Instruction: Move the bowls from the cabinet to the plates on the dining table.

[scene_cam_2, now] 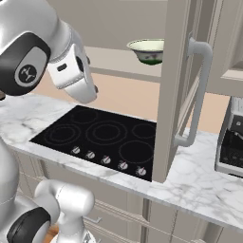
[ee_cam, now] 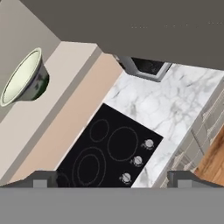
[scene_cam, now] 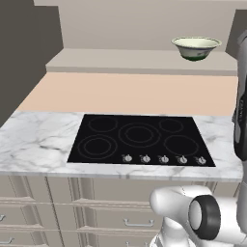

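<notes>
While the two-finger gripper (ee_cam: 112, 179) stands with its jaws spread wide and nothing between them, its two dark fingertips (ee_cam: 41, 178) rise far apart at the bottom of the hand view. Ahead of the gripper and off to the upper left of that view, well apart from the fingertips, sits the deep pale cream-green bowl with a dark green band outside (ee_cam: 22, 78), resting upright on the plain beige shelf (ee_cam: 52, 87) of the beige-grey wall cabinet. Below the gripper lies the black glass cooktop (ee_cam: 105, 148) with its ringed burners and row of small metal knobs, set into the white grey-veined marble counter (ee_cam: 166, 105).

From the right base camera the white arm (scene_cam_2: 71, 61) hangs over the cooktop's left side, and the bowl (scene_cam_2: 149, 50) sits beyond it, partly hidden behind the open raised-panel cabinet door (scene_cam_2: 173, 85) with its vertical metal bar handle (scene_cam_2: 199, 90). From the left base camera the bowl (scene_cam: 195, 48) stands near the shelf's right end.
</notes>
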You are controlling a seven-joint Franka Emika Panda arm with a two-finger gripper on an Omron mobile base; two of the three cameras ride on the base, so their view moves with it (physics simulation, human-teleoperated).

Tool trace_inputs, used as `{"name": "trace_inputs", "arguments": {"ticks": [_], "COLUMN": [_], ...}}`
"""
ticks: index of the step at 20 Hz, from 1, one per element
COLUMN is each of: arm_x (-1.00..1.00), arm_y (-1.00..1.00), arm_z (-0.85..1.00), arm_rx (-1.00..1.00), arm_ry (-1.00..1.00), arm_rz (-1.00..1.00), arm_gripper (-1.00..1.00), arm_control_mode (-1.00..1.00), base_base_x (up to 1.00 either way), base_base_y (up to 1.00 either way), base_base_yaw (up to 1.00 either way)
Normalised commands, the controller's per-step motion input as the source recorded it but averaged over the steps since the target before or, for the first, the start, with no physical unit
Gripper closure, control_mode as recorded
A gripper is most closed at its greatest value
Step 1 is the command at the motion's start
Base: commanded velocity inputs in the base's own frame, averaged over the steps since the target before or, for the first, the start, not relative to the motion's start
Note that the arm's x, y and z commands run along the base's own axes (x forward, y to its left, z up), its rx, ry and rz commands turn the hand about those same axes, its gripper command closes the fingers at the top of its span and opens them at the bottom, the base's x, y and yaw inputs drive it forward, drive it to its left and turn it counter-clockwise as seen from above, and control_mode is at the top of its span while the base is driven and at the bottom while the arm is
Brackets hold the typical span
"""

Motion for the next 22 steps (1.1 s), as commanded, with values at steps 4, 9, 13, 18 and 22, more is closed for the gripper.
{"name": "trace_inputs", "arguments": {"ticks": [4, 9, 13, 18, 22], "arm_x": [0.11, 0.06, 0.15, 0.2, 0.32], "arm_y": [-0.07, 0.01, 0.0, 0.0, 0.0], "arm_z": [-0.01, 0.0, -0.04, -0.17, -0.13], "arm_rx": [0.0, -0.01, -0.05, -0.09, -0.08], "arm_ry": [-0.04, -0.02, -0.1, -0.08, -0.05], "arm_rz": [0.05, 0.0, 0.0, 0.0, 0.0], "arm_gripper": [-1.0, -1.0, -1.0, -1.0, -1.0], "arm_control_mode": [-1.0, -1.0, -1.0, -1.0, -1.0], "base_base_x": [0.0, 0.0, 0.0, 0.0, 0.0], "base_base_y": [0.0, 0.0, 0.0, 0.0, 0.0], "base_base_yaw": [0.0, 0.0, 0.0, 0.0, 0.0]}}
